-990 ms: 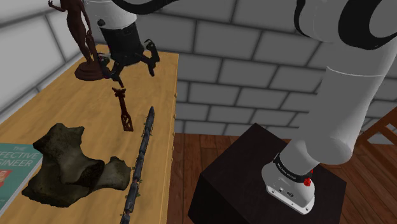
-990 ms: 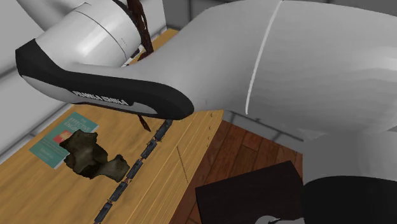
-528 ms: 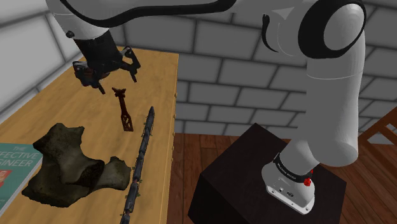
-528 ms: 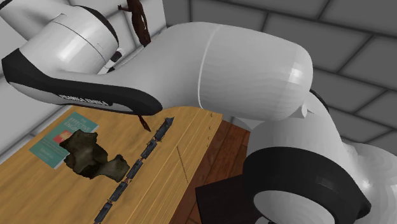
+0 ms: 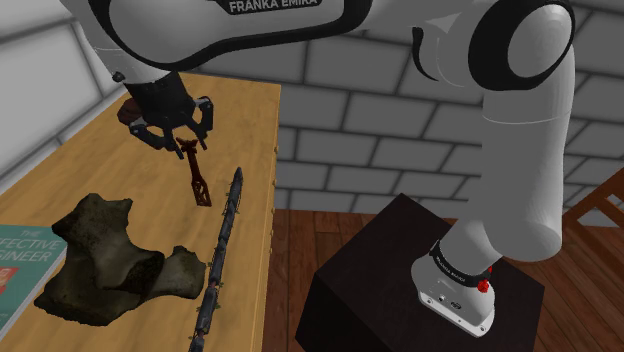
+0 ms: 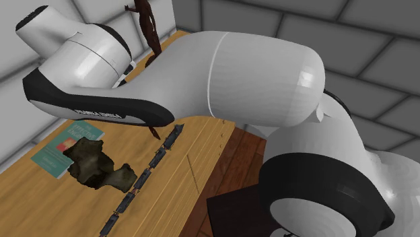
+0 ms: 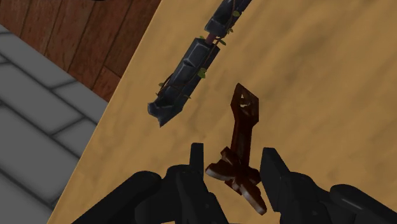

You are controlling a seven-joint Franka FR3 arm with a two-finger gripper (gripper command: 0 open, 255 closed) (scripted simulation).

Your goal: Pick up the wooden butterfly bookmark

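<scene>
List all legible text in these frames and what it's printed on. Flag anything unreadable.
"FRANKA EMIKA": white letters on the arm link, shoulder view.
"FECTIVE" over "GINEER", both cut off by the picture's edge: on the teal book.
Lettering on the black band at the arm's base: too small to read.

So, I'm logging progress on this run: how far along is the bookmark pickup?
The approach looks done: the tool is down at the dark reddish-brown bookmark, with a finger on either side of its wide end. The grasp is still to come: the fingers stand open and are not clasping the bookmark. Closing and lifting are left, since the bookmark lies flat on the wooden table.
</scene>
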